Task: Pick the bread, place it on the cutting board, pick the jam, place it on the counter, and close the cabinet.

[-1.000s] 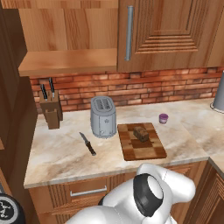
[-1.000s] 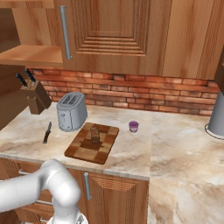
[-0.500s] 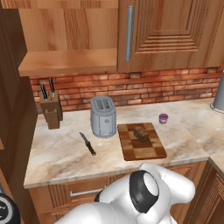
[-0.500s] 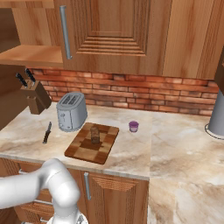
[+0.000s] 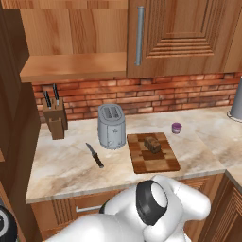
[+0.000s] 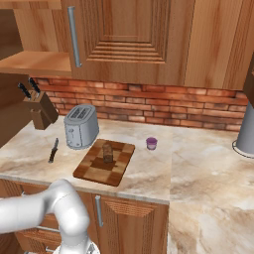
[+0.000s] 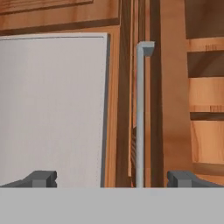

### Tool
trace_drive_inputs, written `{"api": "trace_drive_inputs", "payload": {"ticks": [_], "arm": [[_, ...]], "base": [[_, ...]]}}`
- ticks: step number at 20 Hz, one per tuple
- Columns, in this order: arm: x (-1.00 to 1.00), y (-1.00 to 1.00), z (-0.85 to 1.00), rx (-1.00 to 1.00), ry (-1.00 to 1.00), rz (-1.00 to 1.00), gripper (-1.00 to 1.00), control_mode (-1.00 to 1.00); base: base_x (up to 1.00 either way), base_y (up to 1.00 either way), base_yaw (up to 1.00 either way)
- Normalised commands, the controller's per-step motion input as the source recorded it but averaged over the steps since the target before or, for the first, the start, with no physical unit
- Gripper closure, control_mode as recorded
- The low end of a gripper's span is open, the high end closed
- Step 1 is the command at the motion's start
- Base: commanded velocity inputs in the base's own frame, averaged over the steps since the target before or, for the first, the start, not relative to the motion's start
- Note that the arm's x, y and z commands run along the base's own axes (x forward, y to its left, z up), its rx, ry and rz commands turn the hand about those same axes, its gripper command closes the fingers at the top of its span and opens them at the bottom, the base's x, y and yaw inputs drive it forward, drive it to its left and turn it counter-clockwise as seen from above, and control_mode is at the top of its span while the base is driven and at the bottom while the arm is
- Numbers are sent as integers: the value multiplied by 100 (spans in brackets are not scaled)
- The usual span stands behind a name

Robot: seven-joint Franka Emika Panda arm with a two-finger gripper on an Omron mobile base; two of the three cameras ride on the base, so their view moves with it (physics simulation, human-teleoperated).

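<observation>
The bread (image 5: pixel 152 144) sits on the board (image 5: pixel 152 153), toward its far half, and shows the same way from the right base view, bread (image 6: pixel 107 152) on board (image 6: pixel 105 161). The board lies flat on the worktop (image 5: pixel 61 165), just right of the toaster (image 5: pixel 111 126). The jam (image 5: pixel 176 128) stands upright on the worktop behind the board's far right corner, near it but apart; in the right base view the jam (image 6: pixel 151 143) stands right of the board, before the brick wall (image 6: pixel 163 104).

A knife (image 5: pixel 95 155) lies on the worktop left of the toaster's front, and a knife block (image 5: pixel 54 121) stands at the back left against the bricks. A grey vessel (image 6: pixel 245 132) stands at the far right of the worktop.

Above, the cabinet (image 5: pixel 184 38) has one grooved door with a vertical grey handle (image 5: pixel 139 35) along its left edge. Left of that door an open shelf (image 5: pixel 71 66) is exposed.

In the hand view the tool (image 7: pixel 113 179) stands wide, its two dark fingertips (image 7: pixel 41 178) far apart at the bottom and nothing between them. It faces wooden panelling with a grey bar (image 7: pixel 141 113) running up just right of centre, and a flat pale panel (image 7: pixel 52 109) on the left. The arm's (image 5: pixel 151 208) white elbow bulks low in the left base view, below the worktop's front edge.
</observation>
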Motion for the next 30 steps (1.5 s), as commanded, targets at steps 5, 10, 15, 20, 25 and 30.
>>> {"api": "trace_drive_inputs", "payload": {"ticks": [5, 10, 15, 20, 25, 30], "arm": [[17, 0, 0, 0, 0, -5, -100, -100], [13, 0, -2, 0, 0, -4, -100, -100], [9, 0, -5, 0, 0, -3, -100, -100], [0, 7, -2, 0, 0, -1, -100, -100], [0, 19, 0, 0, 0, 0, -100, -100], [12, 3, 0, 0, 0, 0, -100, -100]], "base": [[0, 0, 0], [0, 0, 0], [0, 0, 0], [0, 0, 0], [0, 0, 0], [0, 0, 0]]}}
